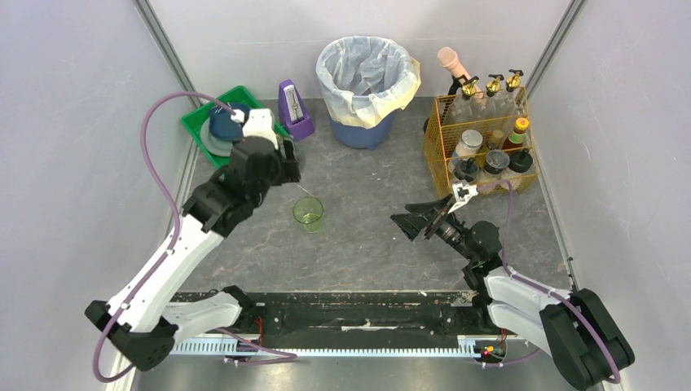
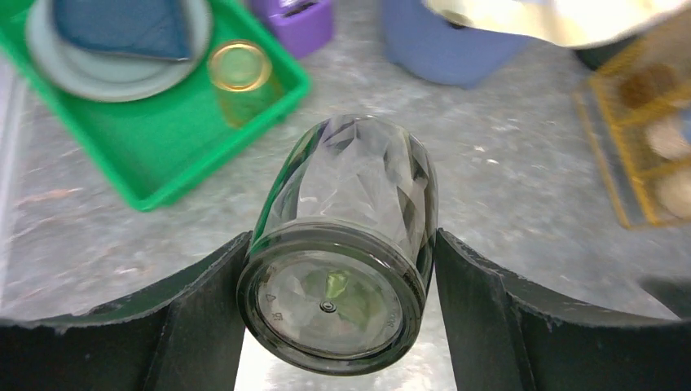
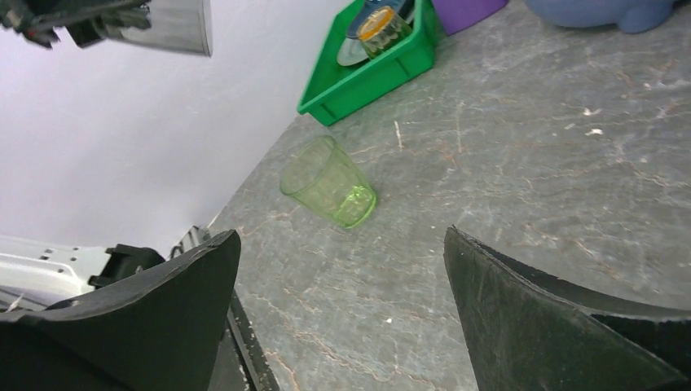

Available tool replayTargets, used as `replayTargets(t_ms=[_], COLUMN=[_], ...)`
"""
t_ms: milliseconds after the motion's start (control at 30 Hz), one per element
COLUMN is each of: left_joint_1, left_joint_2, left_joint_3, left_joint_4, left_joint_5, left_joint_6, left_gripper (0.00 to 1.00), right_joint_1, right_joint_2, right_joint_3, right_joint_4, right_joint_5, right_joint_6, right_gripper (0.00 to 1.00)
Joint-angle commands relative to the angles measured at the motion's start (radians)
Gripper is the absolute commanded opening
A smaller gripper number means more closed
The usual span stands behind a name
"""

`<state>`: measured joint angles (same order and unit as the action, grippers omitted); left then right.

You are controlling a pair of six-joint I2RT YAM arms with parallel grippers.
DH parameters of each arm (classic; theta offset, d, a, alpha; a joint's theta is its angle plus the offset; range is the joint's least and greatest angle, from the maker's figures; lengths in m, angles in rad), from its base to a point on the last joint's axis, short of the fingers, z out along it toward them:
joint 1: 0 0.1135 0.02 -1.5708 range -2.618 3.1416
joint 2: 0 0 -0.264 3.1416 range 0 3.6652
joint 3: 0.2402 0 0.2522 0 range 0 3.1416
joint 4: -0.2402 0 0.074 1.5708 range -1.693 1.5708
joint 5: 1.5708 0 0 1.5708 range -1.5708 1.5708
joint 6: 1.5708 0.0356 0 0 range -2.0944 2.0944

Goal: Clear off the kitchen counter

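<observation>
My left gripper (image 1: 285, 163) is shut on a smoke-grey faceted glass (image 2: 346, 187), gripped near its base and held in the air just right of the green tray (image 1: 200, 130). In the right wrist view this glass (image 3: 167, 24) hangs high at the top left. A green glass (image 1: 308, 213) stands upright on the dark marbled kitchen counter (image 1: 367, 187), and also shows in the right wrist view (image 3: 330, 181). My right gripper (image 1: 411, 221) is open and empty, low over the counter, pointing at the green glass from its right.
The green tray (image 2: 163, 155) holds a grey plate (image 2: 106, 69) with a blue item on it and a yellow glass (image 2: 240, 77). A purple object (image 1: 293, 110), a lined bin (image 1: 367, 81) and a wire basket of bottles (image 1: 481, 147) stand along the back.
</observation>
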<state>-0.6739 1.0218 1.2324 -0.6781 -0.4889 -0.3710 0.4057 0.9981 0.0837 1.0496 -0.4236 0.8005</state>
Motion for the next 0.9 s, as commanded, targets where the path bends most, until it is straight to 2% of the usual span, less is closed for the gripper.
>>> replayTargets(t_ms=[0, 67, 167, 300, 533, 800, 867], left_joint_1=[0.204, 0.282, 0.335, 0.435, 0.622, 0.706, 0.706], left_joint_2=[0.107, 0.169, 0.278, 0.413, 0.629, 0.802, 0.827], left_joint_3=[0.111, 0.149, 0.206, 0.290, 0.344, 0.396, 0.391], left_joint_4=[-0.062, -0.059, -0.055, -0.048, 0.006, -0.014, -0.008], left_joint_5=[0.035, 0.038, 0.003, 0.063, 0.145, 0.232, 0.232], left_joint_6=[0.126, 0.127, 0.131, 0.114, 0.069, 0.068, 0.077], left_gripper=[0.03, 0.03, 0.03, 0.03, 0.02, 0.03, 0.06], right_joint_1=[0.003, 0.018, 0.034, 0.053, 0.066, 0.082, 0.084], right_joint_2=[-0.033, -0.038, -0.035, -0.035, -0.030, -0.015, -0.012], right_joint_3=[-0.013, -0.007, 0.002, 0.006, 0.010, 0.019, 0.021], right_joint_4=[-0.043, -0.070, -0.098, -0.116, -0.128, -0.142, -0.142], right_joint_5=[0.070, 0.093, 0.119, 0.138, 0.156, 0.172, 0.171], right_joint_6=[-0.070, -0.093, -0.117, -0.136, -0.154, -0.177, -0.181], right_gripper=[0.98, 0.98, 0.98, 0.98, 0.98, 0.98, 0.98])
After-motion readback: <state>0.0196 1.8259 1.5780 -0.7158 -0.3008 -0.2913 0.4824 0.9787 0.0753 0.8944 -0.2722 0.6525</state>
